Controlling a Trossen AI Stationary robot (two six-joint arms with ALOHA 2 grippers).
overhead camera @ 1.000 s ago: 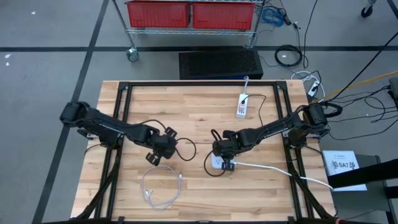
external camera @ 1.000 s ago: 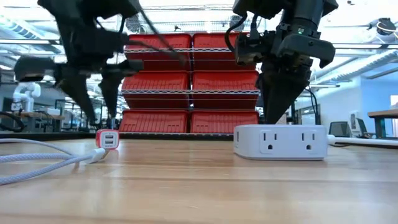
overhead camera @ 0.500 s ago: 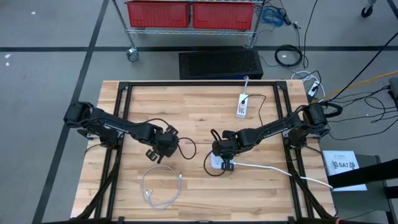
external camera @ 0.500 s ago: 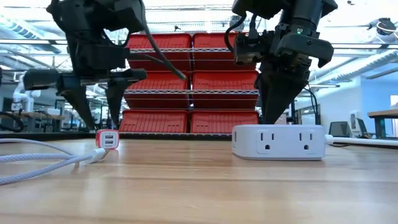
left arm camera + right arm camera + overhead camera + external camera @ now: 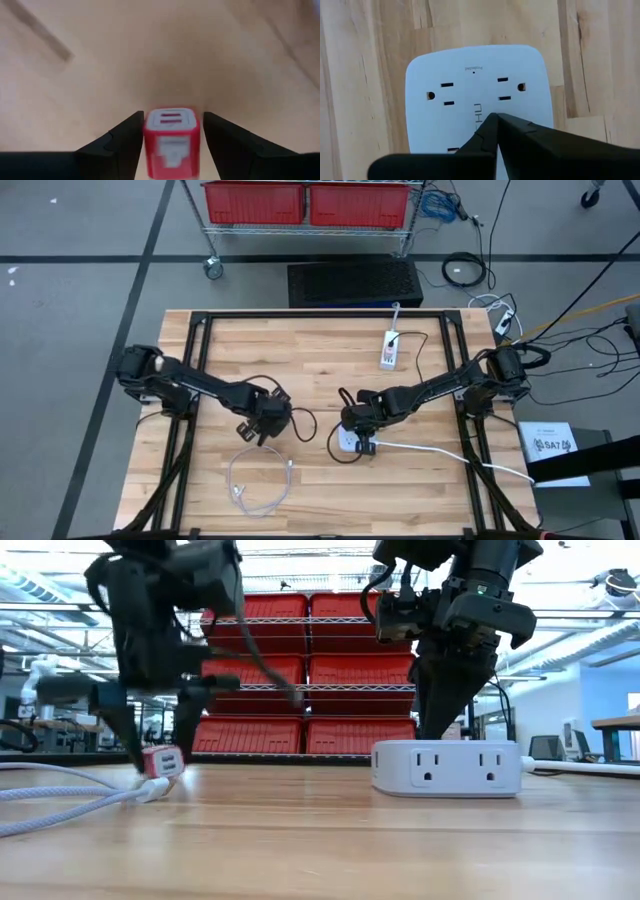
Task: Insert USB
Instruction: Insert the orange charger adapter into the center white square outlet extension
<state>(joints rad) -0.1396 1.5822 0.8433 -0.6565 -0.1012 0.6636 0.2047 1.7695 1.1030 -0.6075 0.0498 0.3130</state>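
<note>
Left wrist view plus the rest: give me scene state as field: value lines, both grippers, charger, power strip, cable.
left gripper: open, fingers either side of the red and white USB charger block; contact unclear
charger block: on the wooden table, looks tilted in the low view
right gripper: shut, tips pressed on top of the white power strip
power strip: flat on the table, outlets up
white USB cable: coiled loose on the table near the front edge, not held
insertion: not yet done

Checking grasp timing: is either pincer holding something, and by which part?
Nothing is firmly held: left pincer straddles the red charger; right pincer presses shut on the power strip.
</note>
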